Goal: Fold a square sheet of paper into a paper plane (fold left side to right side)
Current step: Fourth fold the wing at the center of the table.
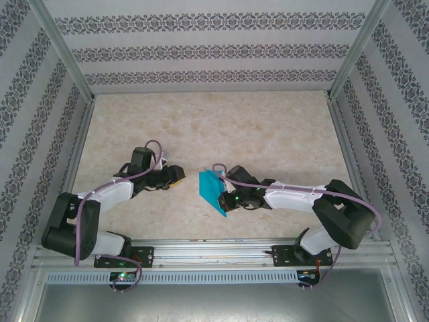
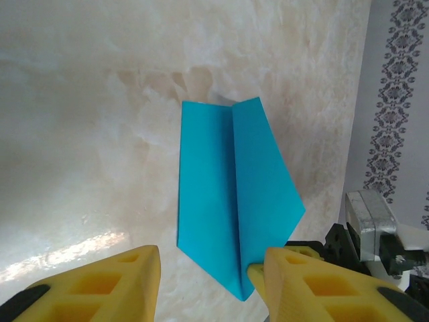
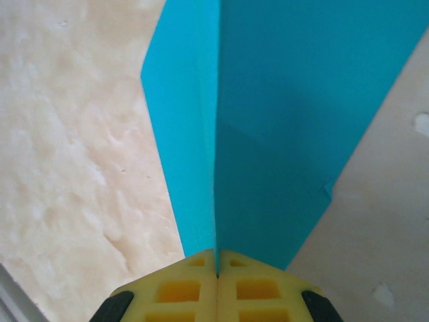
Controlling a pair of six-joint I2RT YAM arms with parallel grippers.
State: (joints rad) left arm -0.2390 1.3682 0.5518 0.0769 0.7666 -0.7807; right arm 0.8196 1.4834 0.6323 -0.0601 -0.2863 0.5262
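— Where is the paper plane [image 1: 213,191]?

— About midway across the table [image 1: 268,134], in its near half, between the two arms. It is teal-blue and folded to a point, with one long crease down its middle. From above, the point faces the near edge.

— Which arm has it?

— The right one. The right gripper [image 1: 223,191] reaches in from the right, and its wrist camera shows the two yellow fingers [image 3: 181,288] pressed together with the paper plane [image 3: 288,134] pinched between them. The crease runs straight out from the seam between the fingers, with a wing spreading to either side of it.

— Is the paper lying flat on the table?

— No. A shadow shows on the table beyond its far, blunt end.

— And the left gripper [image 1: 174,176]?

— It sits just to the left of the plane, pointing right toward it. From above, a strip of bare table lies between them. Its own camera shows the left gripper [image 2: 208,288] with its jaws standing apart and nothing between the pads.

— What does that camera see of the plane?

— The whole paper plane [image 2: 234,201], lying ahead of the fingers [image 2: 120,282]. Its pointed tip comes down close beside the right-hand finger.
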